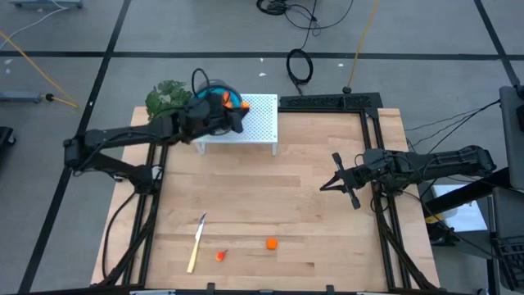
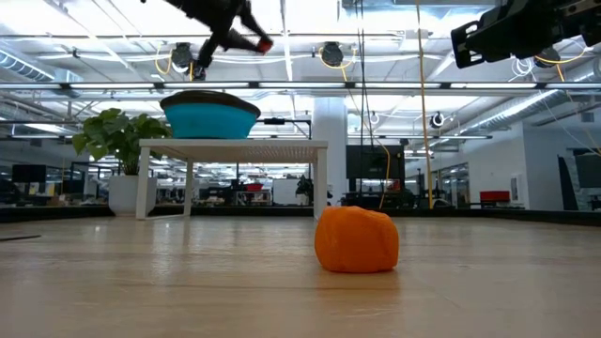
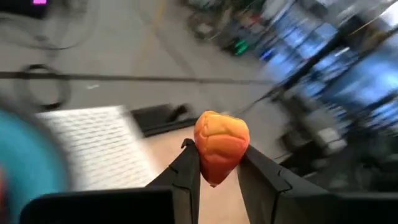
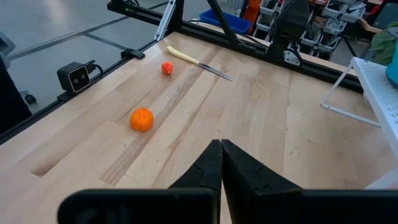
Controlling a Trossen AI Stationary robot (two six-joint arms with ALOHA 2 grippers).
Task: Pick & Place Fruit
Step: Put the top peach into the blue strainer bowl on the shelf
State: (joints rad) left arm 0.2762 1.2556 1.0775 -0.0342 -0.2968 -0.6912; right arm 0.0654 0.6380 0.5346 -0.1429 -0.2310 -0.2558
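Left gripper (image 3: 217,177): raised over the teal bowl (image 2: 211,115) on the white stand (image 1: 246,123), fingers clamped on a red-orange fruit (image 3: 221,146). Right gripper (image 4: 221,163): fingers together, over the surface's (image 1: 286,197) right side. Orange fruit (image 1: 271,242), small red-orange fruit (image 1: 219,256): near front edge, beside knife (image 1: 196,242).

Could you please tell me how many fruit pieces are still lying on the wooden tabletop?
2: an orange piece and a smaller red-orange piece beside the knife, both near the front edge.
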